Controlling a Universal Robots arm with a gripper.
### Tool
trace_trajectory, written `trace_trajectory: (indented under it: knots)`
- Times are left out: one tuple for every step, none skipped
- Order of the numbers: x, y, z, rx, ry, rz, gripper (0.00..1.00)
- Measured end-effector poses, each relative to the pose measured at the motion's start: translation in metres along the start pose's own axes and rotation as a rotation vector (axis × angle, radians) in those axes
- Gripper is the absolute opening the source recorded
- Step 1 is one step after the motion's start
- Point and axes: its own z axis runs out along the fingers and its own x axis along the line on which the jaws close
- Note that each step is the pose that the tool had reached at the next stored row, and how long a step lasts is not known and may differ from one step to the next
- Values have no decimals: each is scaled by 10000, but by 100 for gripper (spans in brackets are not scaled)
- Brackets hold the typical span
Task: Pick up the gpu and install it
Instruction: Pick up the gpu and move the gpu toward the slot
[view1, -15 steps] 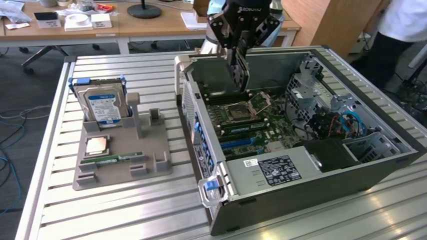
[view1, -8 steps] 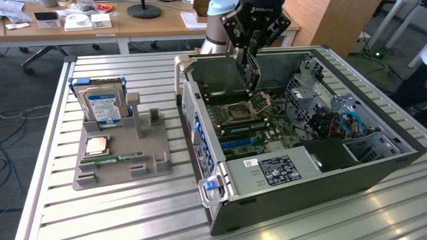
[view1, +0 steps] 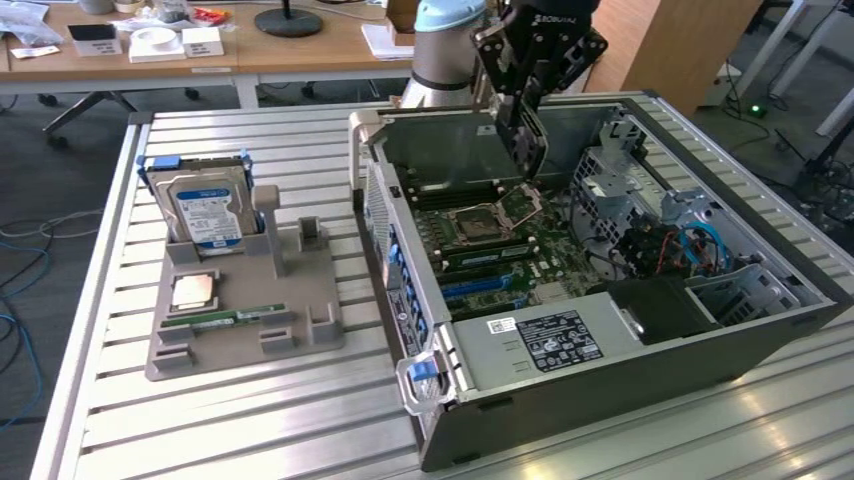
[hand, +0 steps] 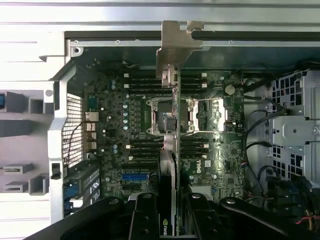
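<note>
My gripper (view1: 523, 98) hangs over the open computer case (view1: 561, 350) and is shut on the gpu (view1: 526, 140). The card is held upright on its edge, dark, reaching down toward the motherboard (view1: 497, 262) near the CPU socket (view1: 475, 224) without touching it. In the wrist view the gpu (hand: 174, 150) runs edge-on from between my black fingers (hand: 146, 215) out over the socket, with its silvery metal bracket (hand: 176, 47) at the far end by the case wall.
On the exterior view's left a grey holder tray (view1: 240, 330) carries a blue-labelled hard drive (view1: 203, 210), a CPU chip (view1: 195, 290) and a narrow green RAM stick (view1: 224, 319). Blue slots (view1: 483, 290) lie on the board. Cables and a drive cage (view1: 667, 235) fill the case's right side.
</note>
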Motion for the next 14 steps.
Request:
trace_trajectory:
  knots:
    - [-31, 1, 1, -3, 0, 1, 26]
    - [-63, 2, 2, -6, 0, 1, 26]
    - [-101, 3, 2, -9, 1, 0, 26]
    - [-135, 5, 3, -11, 1, 0, 26]
    - [-169, 6, 4, -13, 0, 1, 26]
    - [-204, 7, 4, -15, 1, 1, 26]
    - [-239, 8, 5, -17, 1, 1, 26]
    - [-273, 9, 6, -18, 1, 0, 26]
    - [-342, 11, 7, -21, 1, 1, 26]
    - [-378, 12, 8, -24, 1, 1, 26]
    - [-415, 14, 9, -26, 1, 1, 26]
    - [-452, 15, 10, -28, 1, 2, 26]
    - [-489, 16, 11, -30, 1, 1, 26]
    - [-525, 17, 12, -31, 1, 1, 26]
